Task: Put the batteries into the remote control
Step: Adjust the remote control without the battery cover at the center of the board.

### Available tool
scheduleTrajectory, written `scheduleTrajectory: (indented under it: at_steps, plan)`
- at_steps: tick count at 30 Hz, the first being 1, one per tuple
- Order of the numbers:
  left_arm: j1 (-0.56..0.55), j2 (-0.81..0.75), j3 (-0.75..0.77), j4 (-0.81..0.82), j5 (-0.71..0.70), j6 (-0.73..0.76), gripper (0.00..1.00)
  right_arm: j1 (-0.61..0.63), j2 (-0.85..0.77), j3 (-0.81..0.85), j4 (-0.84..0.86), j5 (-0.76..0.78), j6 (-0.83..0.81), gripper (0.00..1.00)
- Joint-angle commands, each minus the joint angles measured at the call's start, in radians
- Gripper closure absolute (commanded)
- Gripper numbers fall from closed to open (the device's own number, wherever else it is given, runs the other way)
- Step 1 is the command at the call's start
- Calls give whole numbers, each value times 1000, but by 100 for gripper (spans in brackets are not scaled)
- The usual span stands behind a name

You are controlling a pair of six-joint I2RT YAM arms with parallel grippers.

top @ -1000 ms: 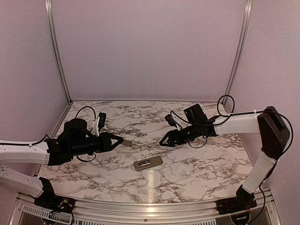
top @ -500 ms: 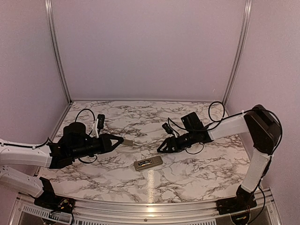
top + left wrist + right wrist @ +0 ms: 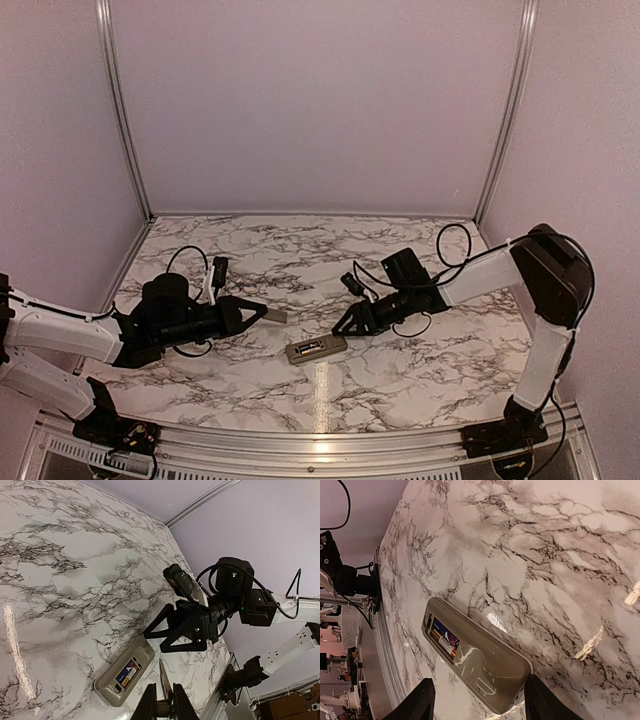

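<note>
Grey-tan remote control (image 3: 316, 348): slim rectangular plastic handset, lying back-up on the marble-patterned table top (image 3: 420, 370), with its battery recess uncovered.
Batteries (image 3: 445, 637): thin dark cylinders with coloured labels, inside the recess at one end of the remote. Two seem to lie side by side, though I cannot tell whether both are fully seated.
Cover plate (image 3: 164, 680): small flat grey rectangular plate, clamped edge-on in my left gripper (image 3: 262, 312) and held off the table just to the left of the remote.
Right gripper (image 3: 340, 326): jaws spread wide and empty, near the remote's right end, not touching it as far as I can tell.
Progress: the loading looks done, I judge. What is left is closing the remote's recess with the plate.
</note>
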Motion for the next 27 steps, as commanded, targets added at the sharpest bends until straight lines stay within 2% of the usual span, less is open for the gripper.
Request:
scheduleTrajectory:
  at_steps: [1,13,27]
  plan:
    - [5,42,-27,72,26,-16,92,22,-13,-23,23,-9,16,42]
    - [3,107,-31,123,43,-25,92,46,-67,-92,65,-20,66,45]
    - [-20,267,-23,282,95,-101,92,80,-83,-146,95,-37,105,49]
